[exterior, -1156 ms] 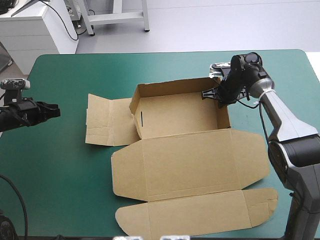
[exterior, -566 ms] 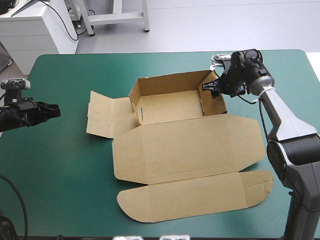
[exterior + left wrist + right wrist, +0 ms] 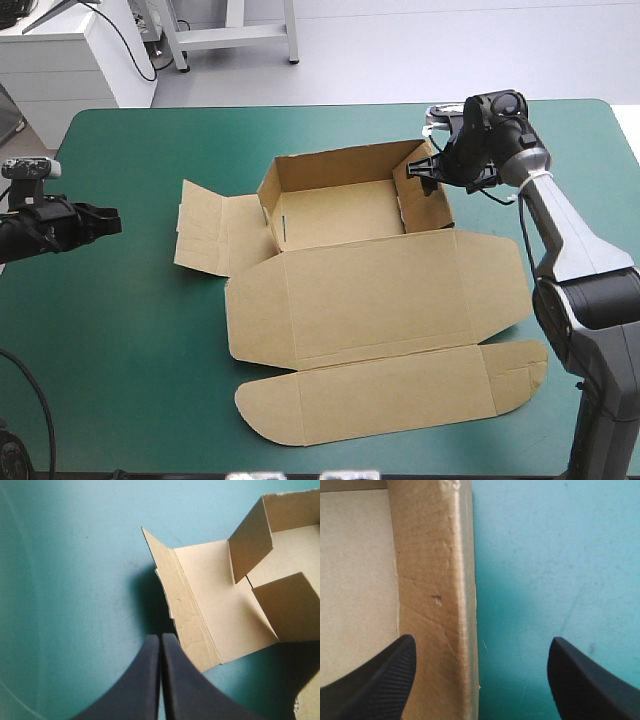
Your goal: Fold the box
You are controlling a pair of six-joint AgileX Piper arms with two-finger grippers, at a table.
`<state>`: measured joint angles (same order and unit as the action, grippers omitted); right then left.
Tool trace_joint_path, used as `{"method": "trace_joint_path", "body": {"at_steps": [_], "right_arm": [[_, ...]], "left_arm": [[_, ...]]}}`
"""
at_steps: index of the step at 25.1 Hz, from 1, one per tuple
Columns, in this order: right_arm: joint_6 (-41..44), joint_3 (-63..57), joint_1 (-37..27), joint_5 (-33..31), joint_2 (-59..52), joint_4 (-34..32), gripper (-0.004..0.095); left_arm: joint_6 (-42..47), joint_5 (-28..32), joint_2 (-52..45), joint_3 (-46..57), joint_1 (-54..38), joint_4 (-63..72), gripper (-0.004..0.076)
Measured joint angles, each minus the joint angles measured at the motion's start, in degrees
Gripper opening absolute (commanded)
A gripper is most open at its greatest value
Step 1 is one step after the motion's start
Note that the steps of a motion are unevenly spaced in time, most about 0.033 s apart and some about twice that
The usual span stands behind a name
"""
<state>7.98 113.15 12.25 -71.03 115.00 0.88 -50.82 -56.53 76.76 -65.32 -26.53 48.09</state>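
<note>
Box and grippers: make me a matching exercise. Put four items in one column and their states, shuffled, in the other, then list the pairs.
Column one:
1. left gripper
2. right gripper
3. lid
4. right wall

Column two:
a. raised
b. shut
c. flat on the teal-green cover
d. open

Pairs: 1-b, 2-d, 3-c, 4-a

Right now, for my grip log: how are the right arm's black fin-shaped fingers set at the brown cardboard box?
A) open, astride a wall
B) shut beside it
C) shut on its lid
A: the right gripper is open, the box's raised wall between its fingers.
</note>
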Motion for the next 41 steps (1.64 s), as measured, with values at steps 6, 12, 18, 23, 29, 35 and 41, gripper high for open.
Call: {"method": "trace_joint_path", "body": {"at_steps": [6, 12, 18, 23, 29, 35, 41], "right_arm": [[-4.11, 0.05, 0.00, 0.12, 6.87, 4.23, 0.0402], [-7.98, 0.16, 0.04, -0.06, 6.89, 4.70, -0.0019], [-10.62, 0.16, 0.04, 0.03, -0.79, 4.23, -0.0019], [-12.10, 0.16, -0.02, -0.28, -5.71, 3.65, -0.0021], [-12.37, 0.16, -0.02, -0.51, -7.57, 3.90, -0.0021], [-12.37, 0.16, -0.02, -0.54, -6.92, 4.08, -0.0021], [-12.29, 0.16, -0.02, -0.48, -4.04, 3.88, -0.0021]], "left_arm": [[-0.02, -0.03, 0.00, 0.00, 0.00, 1.11, -0.0008], [-0.02, -0.88, 0.00, 0.00, 0.00, 0.93, -0.0008], [-0.07, -0.74, 0.75, 0.00, 0.00, 1.49, -0.0008], [-0.07, 0.26, 3.00, 0.00, 0.00, 1.88, -0.0008], [-0.07, 0.49, 6.51, 0.00, 0.00, 2.97, -0.0008], [-0.07, -1.19, 8.60, 0.00, 0.00, 3.04, -0.0008], [-0.07, -1.56, 8.60, 0.00, 0.00, 3.48, -0.0008]]}}
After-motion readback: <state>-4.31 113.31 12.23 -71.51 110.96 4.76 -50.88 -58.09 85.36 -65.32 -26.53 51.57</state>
